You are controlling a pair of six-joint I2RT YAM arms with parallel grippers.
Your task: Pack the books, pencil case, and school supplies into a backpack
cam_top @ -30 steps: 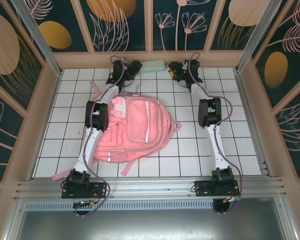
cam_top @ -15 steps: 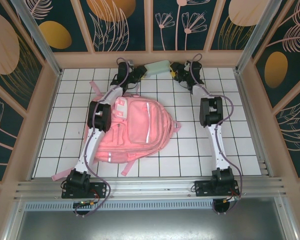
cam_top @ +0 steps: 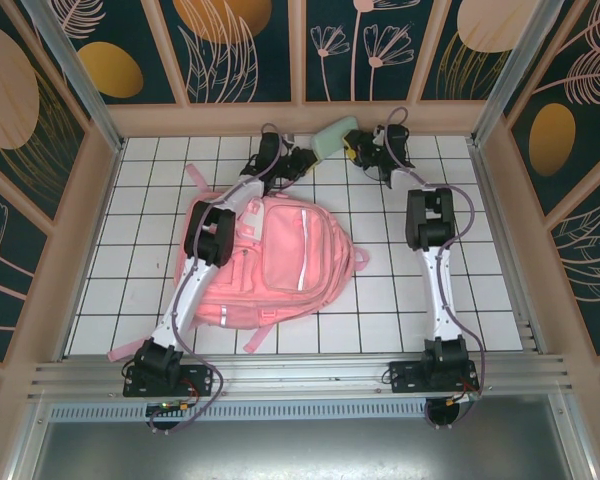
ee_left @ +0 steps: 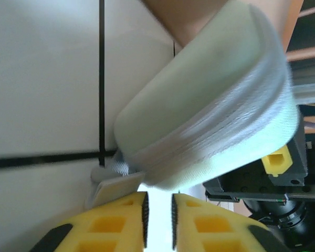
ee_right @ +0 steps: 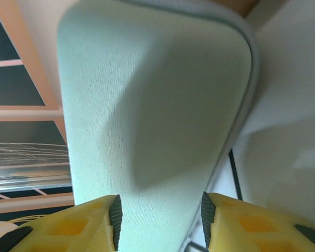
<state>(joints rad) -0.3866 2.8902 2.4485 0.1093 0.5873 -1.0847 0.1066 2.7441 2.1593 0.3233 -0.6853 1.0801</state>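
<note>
The pale mint pencil case (cam_top: 330,138) lies tilted at the back edge of the table, close to the wall. My right gripper (cam_top: 353,146) is part open at its right end, with the case ungripped in front of the fingers, as the right wrist view (ee_right: 160,210) shows. My left gripper (cam_top: 302,160) sits just left of the case (ee_left: 210,105). Its jaws (ee_left: 159,202) are a narrow gap apart with nothing between them. A white zipper tab (ee_left: 115,189) lies over its left finger. The pink backpack (cam_top: 270,260) lies flat under the left arm. Books and school supplies are out of view.
The wooden back wall (cam_top: 300,118) stands directly behind the case. A pink strap (cam_top: 120,352) trails off the backpack to the front left. White tiles (cam_top: 380,280) lie bare between the backpack and the right arm.
The pencil case has been turned and shifted right on the table. The left arm swung right toward it while its jaws narrowed. The backpack shifted slightly right.
</note>
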